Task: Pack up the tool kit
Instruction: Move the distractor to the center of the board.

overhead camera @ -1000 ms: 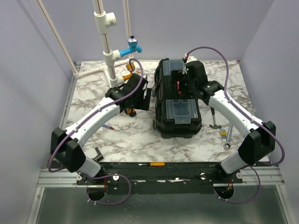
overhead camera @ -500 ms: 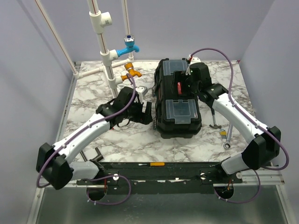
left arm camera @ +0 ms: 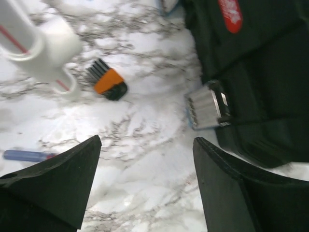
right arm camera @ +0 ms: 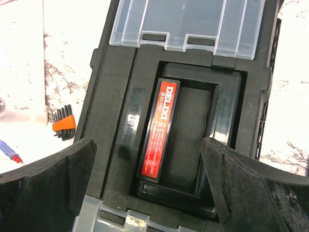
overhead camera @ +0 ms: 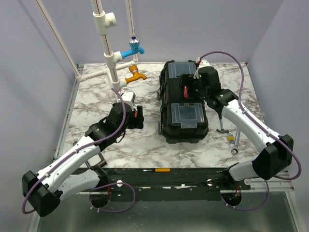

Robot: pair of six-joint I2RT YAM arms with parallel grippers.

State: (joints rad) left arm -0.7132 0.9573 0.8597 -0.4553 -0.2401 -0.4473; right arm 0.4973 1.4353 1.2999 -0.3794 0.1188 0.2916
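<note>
Marble table (overhead camera: 87,96), toolbox (overhead camera: 186,131): right gripper (right arm camera: 147,142) spread, empty, over handle (right arm camera: 164,130); centre squarely before closing; left gripper (left arm camera: 146,145) likewise spread, empty

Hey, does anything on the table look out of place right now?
Yes. Tools lie loose outside the toolbox: a wrench and hammer on its right, an orange hex key set and blue screwdriver on its left, and a yellow-handled screwdriver on the front rail.

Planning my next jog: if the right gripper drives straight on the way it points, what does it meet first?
Most likely the red-labelled handle of the toolbox, centred between the open fingers of the right gripper; depth is hard to judge.
</note>
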